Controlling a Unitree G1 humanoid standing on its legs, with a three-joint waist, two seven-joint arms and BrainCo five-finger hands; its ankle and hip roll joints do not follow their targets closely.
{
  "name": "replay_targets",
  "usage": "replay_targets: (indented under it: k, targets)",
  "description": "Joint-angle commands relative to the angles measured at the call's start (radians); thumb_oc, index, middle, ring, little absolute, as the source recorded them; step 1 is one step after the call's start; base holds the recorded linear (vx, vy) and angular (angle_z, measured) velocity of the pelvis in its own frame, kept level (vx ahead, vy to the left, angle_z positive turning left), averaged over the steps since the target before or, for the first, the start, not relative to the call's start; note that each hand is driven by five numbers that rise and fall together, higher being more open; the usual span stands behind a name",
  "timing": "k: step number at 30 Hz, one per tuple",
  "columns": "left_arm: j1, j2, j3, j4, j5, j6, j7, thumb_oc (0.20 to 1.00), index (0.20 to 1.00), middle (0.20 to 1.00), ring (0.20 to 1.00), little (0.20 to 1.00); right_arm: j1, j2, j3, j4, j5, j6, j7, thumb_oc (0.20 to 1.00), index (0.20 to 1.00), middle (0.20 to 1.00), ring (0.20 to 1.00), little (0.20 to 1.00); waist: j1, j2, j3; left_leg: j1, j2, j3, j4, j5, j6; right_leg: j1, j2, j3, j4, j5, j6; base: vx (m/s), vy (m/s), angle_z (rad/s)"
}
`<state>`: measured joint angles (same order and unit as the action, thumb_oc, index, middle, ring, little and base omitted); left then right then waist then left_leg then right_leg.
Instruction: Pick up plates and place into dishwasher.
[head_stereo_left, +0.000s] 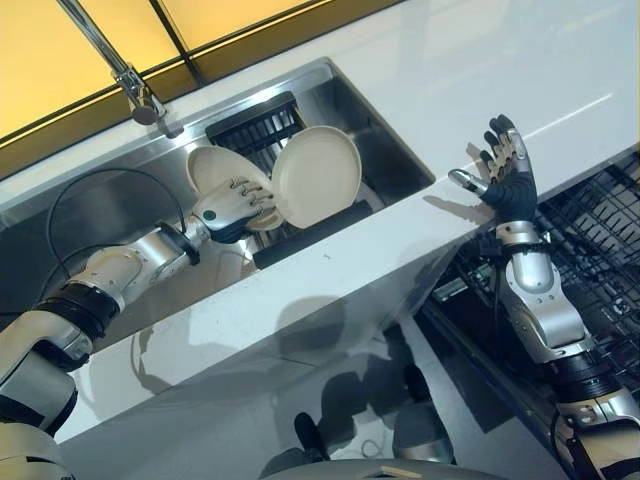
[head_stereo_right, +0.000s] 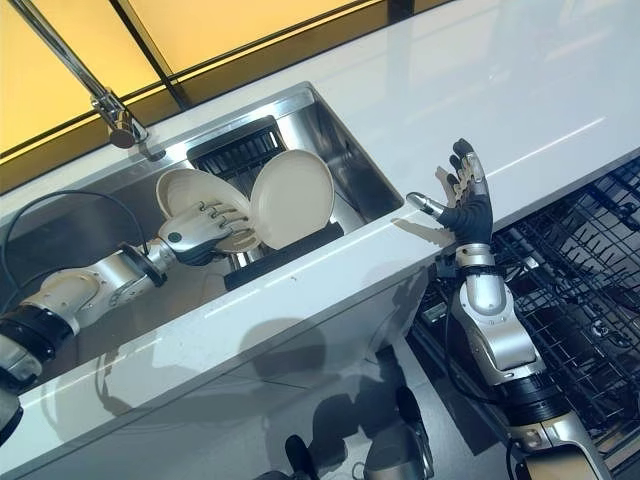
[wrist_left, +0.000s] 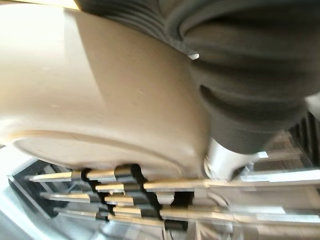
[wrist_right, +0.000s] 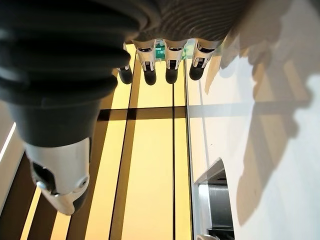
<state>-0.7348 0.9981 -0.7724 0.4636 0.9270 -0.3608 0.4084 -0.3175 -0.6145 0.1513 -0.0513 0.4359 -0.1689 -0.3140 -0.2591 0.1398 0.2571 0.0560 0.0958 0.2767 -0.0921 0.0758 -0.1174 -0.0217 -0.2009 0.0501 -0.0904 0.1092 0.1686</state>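
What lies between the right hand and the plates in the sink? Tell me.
In the left eye view, only bare white countertop and the sink's steel rim lie between the right hand and the plates.

Left and right eye views: a stereo pair on the head, looking down from slightly offset positions at the same scene, namely the sink (head_stereo_left: 330, 95) set in the white countertop (head_stereo_left: 400, 255), its faucet (head_stereo_left: 135, 90) at the far edge, and the dishwasher rack (head_stereo_right: 590, 270) below the counter's right end. Left wrist view: very close, facing a cream plate (wrist_left: 95, 95) standing in the black dish rack (wrist_left: 135, 200). Right wrist view: close along the right hand (wrist_right: 170, 60), facing across the countertop's far edge.
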Motion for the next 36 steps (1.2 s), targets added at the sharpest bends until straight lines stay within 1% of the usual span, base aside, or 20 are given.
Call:
replay_targets:
  k: [1,5,10,11,15,21,24,25,26,27,28,29,30,31,32,33,34,36]
  targets:
    - [-0.028,0.069,0.064,0.032,-0.007,0.01,-0.018,0.2,0.2,0.2,0.2,0.2,-0.022,-0.053,-0.048,-0.018,0.021,-0.014,0.012,1.0,1.0,1.0,1.0,1.0,0.017,-0.008,-0.061,0.003,-0.01,-0.044,0.014,-0.094,0.024,-0.038,-0.068,-0.022,0.08,-0.065,0.045,0.09,-0.007,0.0]
    - [0.019,0.121,0.106,-0.006,-0.013,-0.005,-0.059,0.2,0.2,0.2,0.2,0.2,0.006,-0.062,-0.065,-0.023,0.026,-0.007,0.025,1.0,1.0,1.0,1.0,1.0,0.034,0.006,-0.076,0.014,-0.013,-0.055,0.016,-0.096,0.022,-0.018,-0.075,-0.036,0.078,-0.071,0.046,0.09,-0.001,0.01]
    - [0.065,0.162,0.145,-0.04,-0.009,-0.007,-0.107,0.2,0.2,0.2,0.2,0.2,0.026,-0.072,-0.076,-0.025,0.037,-0.003,0.034,1.0,1.0,1.0,1.0,1.0,0.051,0.019,-0.089,0.02,-0.015,-0.067,0.018,-0.098,0.02,0.0,-0.082,-0.053,0.076,-0.078,0.046,0.05,-0.004,0.01]
    - [0.078,0.18,0.156,-0.048,-0.013,-0.011,-0.119,0.2,0.2,0.2,0.2,0.2,0.032,-0.075,-0.081,-0.024,0.043,0.001,0.036,1.0,1.0,1.0,1.0,1.0,0.062,0.023,-0.096,0.023,-0.016,-0.073,0.018,-0.099,0.019,0.008,-0.085,-0.062,0.074,-0.079,0.047,0.06,-0.011,0.02]
    - [0.105,0.21,0.188,-0.066,-0.008,-0.027,-0.143,0.2,0.2,0.2,0.2,0.2,0.044,-0.079,-0.082,-0.027,0.046,0.002,0.029,1.0,1.0,1.0,1.0,1.0,0.074,0.031,-0.107,0.027,-0.018,-0.084,0.019,-0.101,0.018,0.021,-0.092,-0.08,0.071,-0.083,0.049,0.03,-0.007,0.08]
    - [0.109,0.241,0.198,-0.09,0.01,-0.08,-0.185,0.2,0.2,0.2,0.2,0.2,0.051,-0.08,-0.086,-0.023,0.044,0.0,0.021,1.0,1.0,1.0,1.0,1.0,0.086,0.039,-0.117,0.03,-0.021,-0.092,0.02,-0.104,0.017,0.032,-0.1,-0.095,0.071,-0.085,0.053,0.0,-0.007,0.07]
    - [0.107,0.263,0.197,-0.114,-0.002,-0.096,-0.209,0.2,0.2,0.2,0.2,0.2,0.054,-0.084,-0.088,-0.026,0.046,0.002,0.014,1.0,1.0,1.0,1.0,1.0,0.089,0.043,-0.12,0.032,-0.022,-0.096,0.02,-0.105,0.018,0.034,-0.102,-0.099,0.071,-0.086,0.054,0.0,-0.004,0.02]
    - [0.106,0.266,0.195,-0.118,-0.007,-0.091,-0.211,0.2,0.2,0.2,0.2,0.2,0.054,-0.085,-0.087,-0.024,0.047,0.0,0.013,1.0,1.0,1.0,1.0,1.0,0.09,0.043,-0.12,0.032,-0.022,-0.098,0.02,-0.106,0.018,0.036,-0.101,-0.1,0.07,-0.086,0.054,0.0,-0.022,0.09]
    - [0.105,0.273,0.198,-0.12,-0.02,-0.079,-0.201,0.2,0.2,0.2,0.2,0.2,0.055,-0.085,-0.088,-0.02,0.049,-0.002,0.017,1.0,1.0,1.0,1.0,1.0,0.091,0.042,-0.122,0.034,-0.022,-0.101,0.02,-0.106,0.018,0.038,-0.101,-0.1,0.069,-0.085,0.054,0.0,-0.027,0.08]
    - [0.103,0.275,0.201,-0.122,-0.046,-0.053,-0.185,0.2,0.2,0.2,0.2,0.2,0.056,-0.084,-0.087,-0.019,0.047,-0.005,0.023,1.0,1.0,1.0,1.0,1.0,0.091,0.041,-0.124,0.035,-0.021,-0.101,0.019,-0.107,0.017,0.04,-0.1,-0.101,0.067,-0.085,0.055,-0.01,-0.039,0.06]
    - [0.097,0.277,0.209,-0.12,-0.077,-0.027,-0.151,0.2,0.2,0.2,0.2,0.2,0.06,-0.082,-0.086,-0.023,0.043,-0.007,0.033,1.0,1.0,1.0,1.0,1.0,0.092,0.037,-0.127,0.037,-0.021,-0.103,0.018,-0.108,0.019,0.043,-0.098,-0.101,0.065,-0.085,0.054,-0.01,-0.038,0.07]
    - [0.093,0.279,0.213,-0.118,-0.096,-0.017,-0.127,0.2,0.2,0.2,0.2,0.2,0.063,-0.081,-0.087,-0.026,0.04,-0.009,0.038,1.0,1.0,1.0,1.0,1.0,0.092,0.034,-0.129,0.037,-0.021,-0.103,0.018,-0.108,0.019,0.045,-0.097,-0.102,0.063,-0.084,0.054,-0.02,-0.063,0.08]
    - [0.088,0.282,0.231,-0.121,-0.131,-0.003,-0.072,0.2,0.2,0.2,0.2,0.2,0.072,-0.079,-0.093,-0.034,0.031,-0.015,0.056,1.0,1.0,1.0,1.0,1.0,0.095,0.028,-0.135,0.036,-0.018,-0.104,0.017,-0.108,0.02,0.044,-0.094,-0.103,0.06,-0.083,0.054,-0.02,-0.075,0.07]
    - [0.091,0.283,0.253,-0.125,-0.146,-0.001,-0.025,0.2,0.2,0.2,0.2,0.2,0.078,-0.078,-0.099,-0.041,0.026,-0.022,0.066,1.0,1.0,1.0,1.0,1.0,0.1,0.021,-0.138,0.035,-0.016,-0.106,0.017,-0.108,0.02,0.046,-0.091,-0.104,0.058,-0.083,0.053,-0.08,-0.108,0.04]
    - [0.099,0.275,0.295,-0.135,-0.159,-0.007,0.048,0.2,0.2,0.2,0.2,0.2,0.088,-0.072,-0.108,-0.051,0.017,-0.034,0.085,1.0,1.0,1.0,1.0,1.0,0.107,0.008,-0.14,0.03,-0.01,-0.107,0.02,-0.099,0.021,0.042,-0.086,-0.107,0.059,-0.073,0.048,-0.08,-0.087,0.01]
    - [0.111,0.272,0.313,-0.14,-0.159,-0.012,0.062,0.2,0.2,0.2,0.2,0.2,0.089,-0.069,-0.108,-0.053,0.013,-0.036,0.09,1.0,1.0,1.0,1.0,1.0,0.107,0.007,-0.142,0.03,-0.008,-0.107,0.02,-0.099,0.021,0.043,-0.085,-0.108,0.059,-0.073,0.048,-0.09,-0.1,0.0]
    - [0.126,0.262,0.351,-0.161,-0.161,-0.018,0.1,0.2,0.2,0.2,0.2,0.2,0.096,-0.062,-0.114,-0.061,0.004,-0.044,0.102,1.0,1.0,1.0,1.0,1.0,0.114,-0.004,-0.147,0.03,-0.004,-0.108,0.02,-0.099,0.021,0.044,-0.082,-0.113,0.059,-0.073,0.047,-0.05,-0.108,0.01]
    - [0.166,0.229,0.429,-0.211,-0.172,-0.065,0.182,0.2,0.2,0.2,0.2,0.2,0.089,-0.054,-0.12,-0.081,-0.018,-0.056,0.129,1.0,1.0,1.0,1.0,1.0,0.13,-0.03,-0.158,0.03,0.006,-0.114,0.021,-0.1,0.019,0.049,-0.075,-0.123,0.057,-0.073,0.044,-0.06,-0.136,0.01]
